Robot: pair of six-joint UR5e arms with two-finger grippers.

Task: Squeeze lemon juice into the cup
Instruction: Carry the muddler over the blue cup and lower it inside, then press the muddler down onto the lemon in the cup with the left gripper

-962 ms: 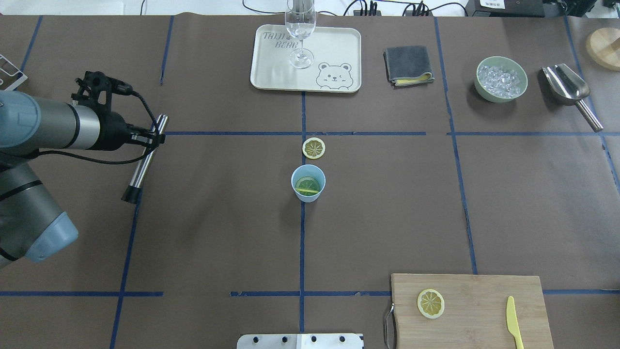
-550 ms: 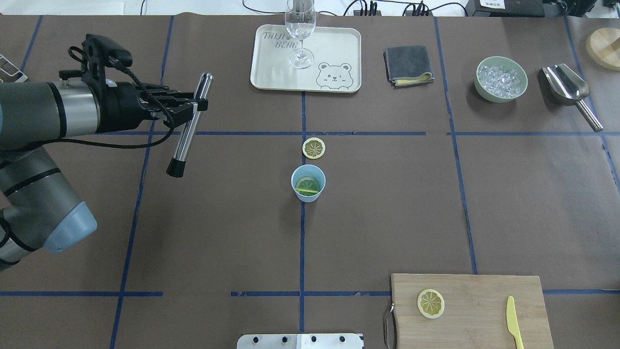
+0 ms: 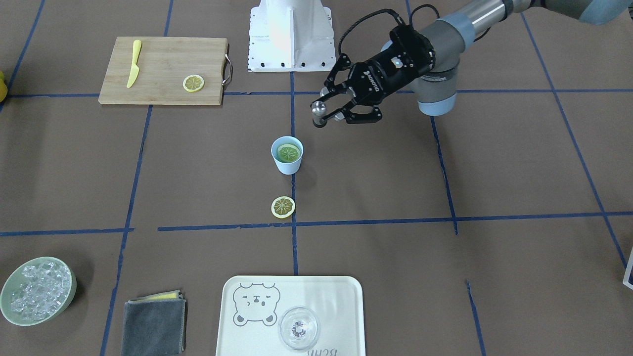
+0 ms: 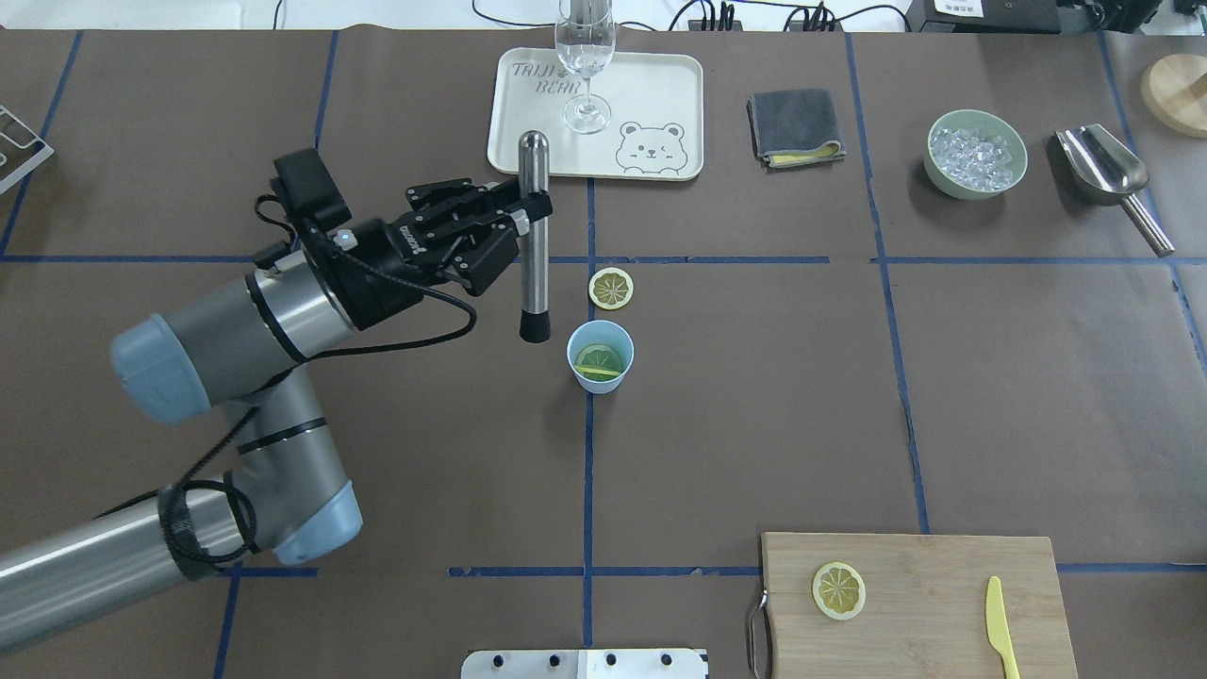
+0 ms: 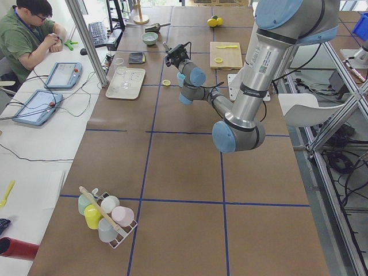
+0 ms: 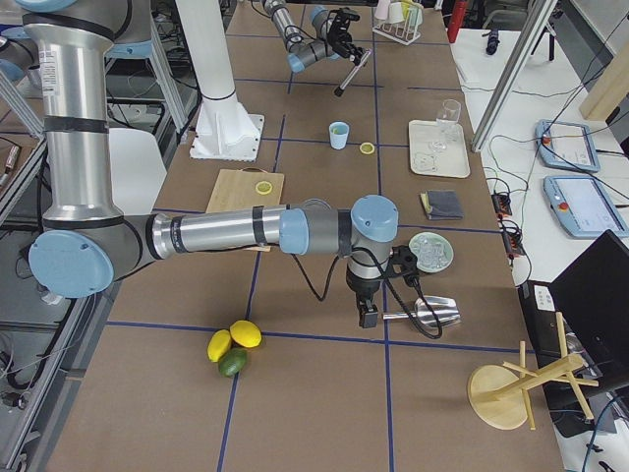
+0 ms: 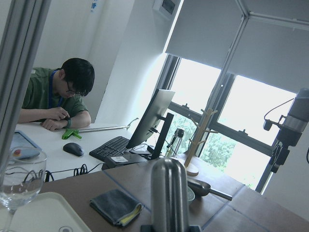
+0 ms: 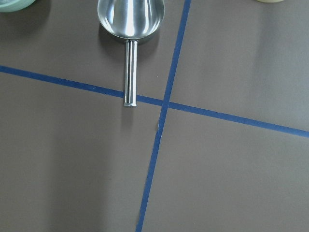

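Overhead exterior: left gripper (image 4: 530,215), jaws clamped on the steel muddler (image 4: 536,273), hangs beside the light-blue cup (image 4: 601,385), which stands midway between the desk's side edges and holds a lemon slice (image 4: 598,360); an off-centre descent may tip it; right gripper (image 6: 366,315) jaws cannot be told.

left arm (image 5: 253,75) stretched away, cup rack (image 5: 106,215) in foreground

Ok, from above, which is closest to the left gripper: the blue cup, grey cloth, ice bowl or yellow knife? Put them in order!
From the left gripper, holding the muddler:
1. Blue cup, just right of it, mid-table.
2. Grey cloth, far side, to the right.
3. Ice bowl, farther right.
4. Yellow knife, on the cutting board, near-right corner.
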